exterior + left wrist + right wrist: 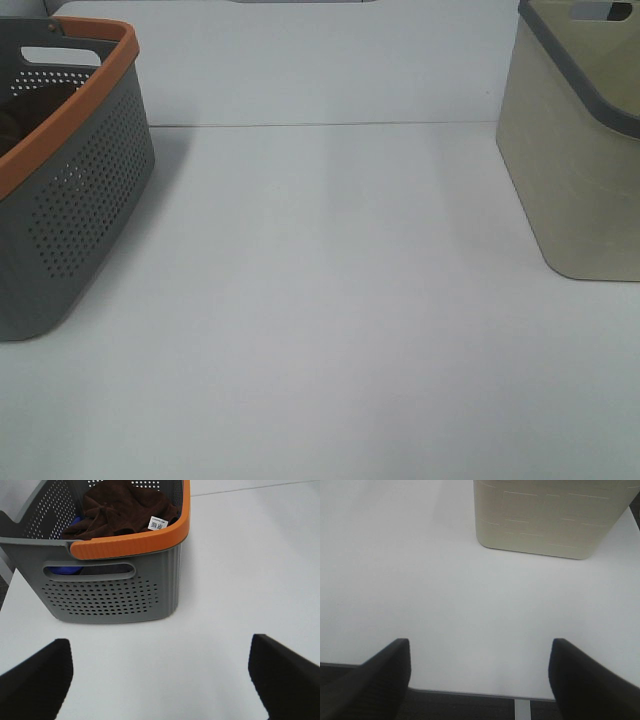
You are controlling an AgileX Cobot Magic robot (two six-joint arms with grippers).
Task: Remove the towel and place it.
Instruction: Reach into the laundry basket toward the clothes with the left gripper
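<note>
Left gripper (158,641): jaws spread wide, nothing between them but bare table (320,320), not touching anything as far as can be seen.

Right gripper (480,642): same deal, jaws wide open, gripping nothing, hanging over the near table edge with dark floor showing below the fingers.

Towel (120,507): dark brown, bunched up in a heap inside the basket (112,592), out ahead of the left jaws and well apart from them, nowhere near the right jaws.

Tag (157,524): small white label on the towel, lying just beside the basket's orange rim on the side nearest the left jaws.

Basket: grey, full of little holes, orange rim, upright on the table, handle slot facing the left jaws, sitting ahead of them and a bit off toward one finger rather than dead centre.

Blue thing (67,570): peeking through the handle slot, lower than the towel, can't tell what it is.

Bin (550,520): beige, upright, straight ahead of the right jaws and a bit off toward one finger, well apart from them.
</note>
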